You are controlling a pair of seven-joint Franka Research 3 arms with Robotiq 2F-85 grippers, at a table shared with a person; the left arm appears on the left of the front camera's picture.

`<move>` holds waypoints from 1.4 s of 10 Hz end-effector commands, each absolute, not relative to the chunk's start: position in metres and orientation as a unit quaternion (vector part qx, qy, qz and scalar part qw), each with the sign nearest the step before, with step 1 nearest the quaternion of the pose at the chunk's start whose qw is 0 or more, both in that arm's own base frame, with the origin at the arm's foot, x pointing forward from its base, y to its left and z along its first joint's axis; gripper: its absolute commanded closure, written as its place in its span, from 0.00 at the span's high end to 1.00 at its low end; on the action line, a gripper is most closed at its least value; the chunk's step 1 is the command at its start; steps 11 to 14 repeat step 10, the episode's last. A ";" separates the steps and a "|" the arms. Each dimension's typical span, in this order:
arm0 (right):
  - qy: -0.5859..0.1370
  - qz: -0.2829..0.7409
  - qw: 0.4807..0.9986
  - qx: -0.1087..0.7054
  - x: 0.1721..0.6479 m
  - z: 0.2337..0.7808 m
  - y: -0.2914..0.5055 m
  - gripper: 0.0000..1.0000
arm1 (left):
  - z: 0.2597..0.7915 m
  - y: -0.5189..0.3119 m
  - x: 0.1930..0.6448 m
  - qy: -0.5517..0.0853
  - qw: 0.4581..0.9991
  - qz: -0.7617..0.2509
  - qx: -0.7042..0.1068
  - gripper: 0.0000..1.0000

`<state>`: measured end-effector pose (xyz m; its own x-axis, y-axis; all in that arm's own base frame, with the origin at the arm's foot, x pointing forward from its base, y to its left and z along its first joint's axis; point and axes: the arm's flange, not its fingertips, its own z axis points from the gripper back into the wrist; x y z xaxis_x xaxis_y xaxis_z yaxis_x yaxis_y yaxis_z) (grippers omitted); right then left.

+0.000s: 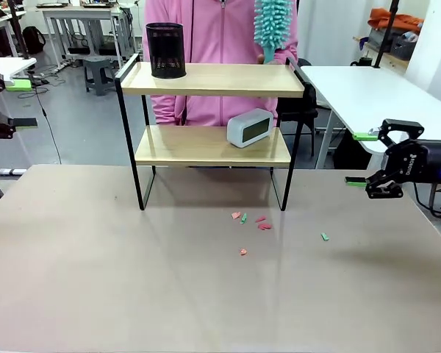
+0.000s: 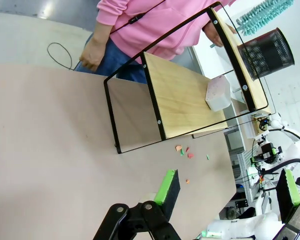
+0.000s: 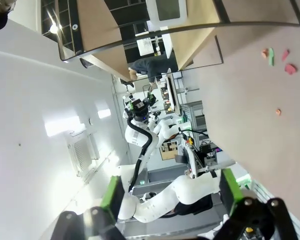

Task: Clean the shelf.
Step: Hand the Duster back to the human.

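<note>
Your right gripper (image 1: 361, 158) stood with its jaws wide apart and nothing between them, hanging at the table's right edge, well apart from the shelf (image 1: 213, 79). Your left gripper (image 1: 18, 103) was likewise spread wide and empty, off the table's left side.

Moving outward, the shelf stood upright toward the far side of the beige table (image 1: 95, 279), between your two arms. Its top board carried a black mesh cup (image 1: 165, 50) at the left end; its lower board carried a small white clock (image 1: 250, 127) toward the right. Both items were in place, so you had cleared nothing from it.

A person in a pink top (image 1: 206, 29) stood behind the shelf holding a teal duster (image 1: 270, 26) over the top board's right end. Small pink and green scraps (image 1: 251, 219) lay on the table just in front of the shelf's legs. By my judgement the cleaning had barely begun.
</note>
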<state>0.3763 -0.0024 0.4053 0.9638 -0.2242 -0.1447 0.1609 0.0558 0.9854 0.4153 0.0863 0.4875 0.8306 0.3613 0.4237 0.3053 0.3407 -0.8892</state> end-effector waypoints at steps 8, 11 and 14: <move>-0.022 -0.128 0.725 0.676 0.374 0.408 -0.002 1.00 | 0.489 0.089 0.413 -0.289 0.764 0.013 -0.577 1.00; -0.022 -0.128 0.725 0.676 0.374 0.408 -0.002 1.00 | 0.489 0.089 0.413 -0.289 0.764 0.013 -0.577 1.00; -0.022 -0.128 0.725 0.676 0.374 0.408 -0.002 1.00 | 0.489 0.089 0.413 -0.289 0.764 0.013 -0.577 1.00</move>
